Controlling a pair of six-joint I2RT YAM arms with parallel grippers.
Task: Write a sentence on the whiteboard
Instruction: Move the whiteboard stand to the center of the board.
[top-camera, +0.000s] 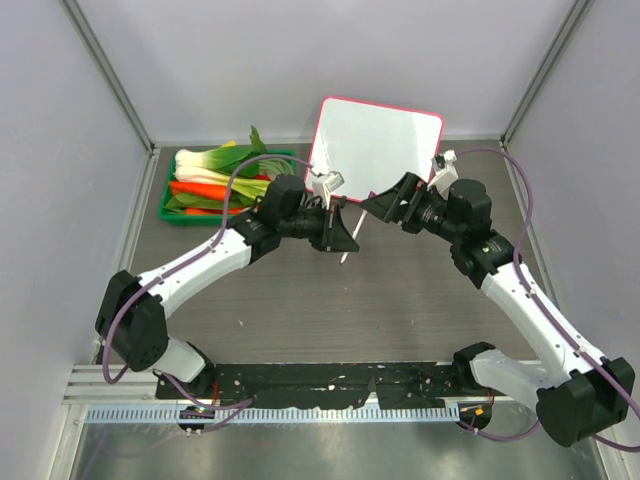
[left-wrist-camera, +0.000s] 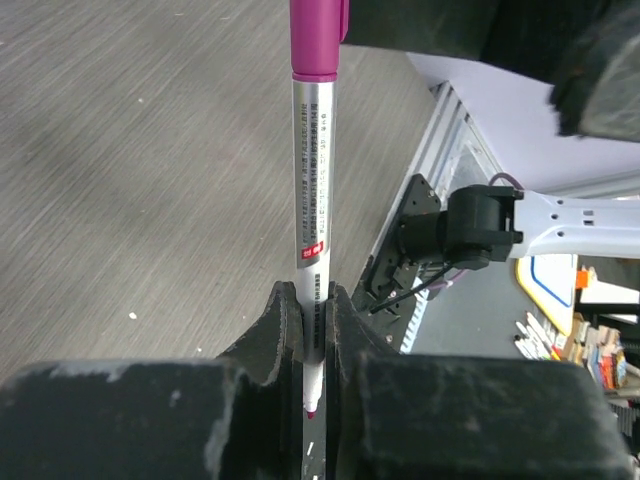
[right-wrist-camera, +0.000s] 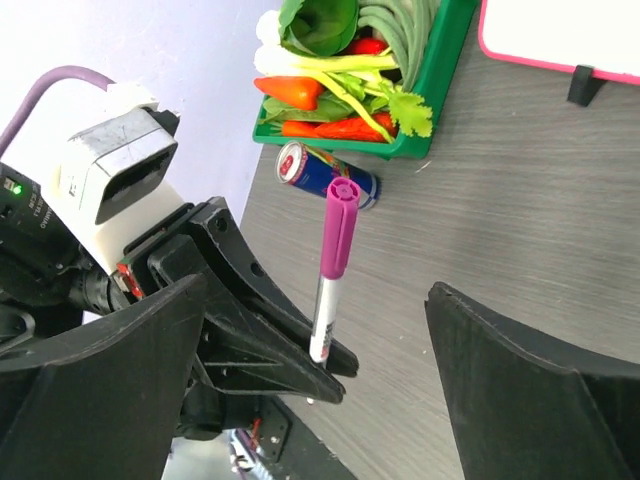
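Black fingers (left-wrist-camera: 272, 335) of the left gripper (left-wrist-camera: 311, 300) are pressed together on a marker (left-wrist-camera: 310, 200). They squeeze its thin round body from both sides. The marker is white with tiny print on it, and it has a shiny purple cap (right-wrist-camera: 339, 228) on the far end. A thin end with a pink spot pokes out between the fingers, close to the camera. The fingers look rough and a bit scratched.

Just beside it is the right gripper (top-camera: 385, 205). Its two fat black fingers (right-wrist-camera: 110, 380) are spread wide apart. They hold nothing. The marker stands up between them but does not touch them.

Under both grippers is the table (top-camera: 400, 300). It is gray with fine lines like wood.

At the back of the table stands the whiteboard (top-camera: 385, 135). It is past both grippers and well apart from the marker. It is smooth, white and shiny, with round corners and a thin pink edge. A small black foot (right-wrist-camera: 588, 86) holds it up.

To the left of the whiteboard sits a green tray (top-camera: 170, 212). It is full of vegetables (top-camera: 215, 180): long green ones, orange ones and red ones. A little red and blue can (right-wrist-camera: 330, 172) stands upright, just beside the tray.
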